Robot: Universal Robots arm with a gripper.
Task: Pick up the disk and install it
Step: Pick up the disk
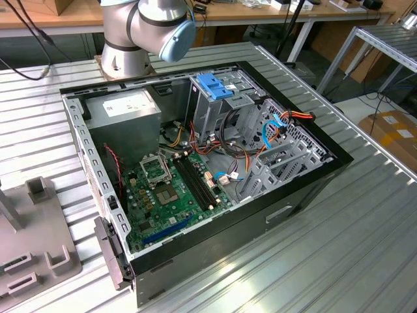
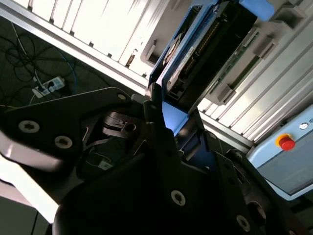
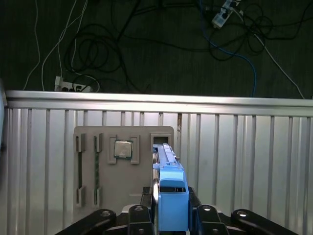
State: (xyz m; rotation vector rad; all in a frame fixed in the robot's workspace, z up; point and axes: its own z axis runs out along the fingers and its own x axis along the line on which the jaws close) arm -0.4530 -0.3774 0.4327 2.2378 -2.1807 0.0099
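In the first wrist view the disk stands on edge with its bright blue bracket nearest the camera. My gripper is shut on it, with one dark finger on each side of the bracket. The disk hangs well above the grey parts tray, and its far end lines up with the tray's open slot. In the second wrist view the disk shows its flat side and blue frame beyond the dark gripper body.
The open computer case lies on the ribbed metal table, with a blue-topped drive cage at its back and the motherboard inside. The tray holds a processor chip and a memory stick. Cables lie on the floor.
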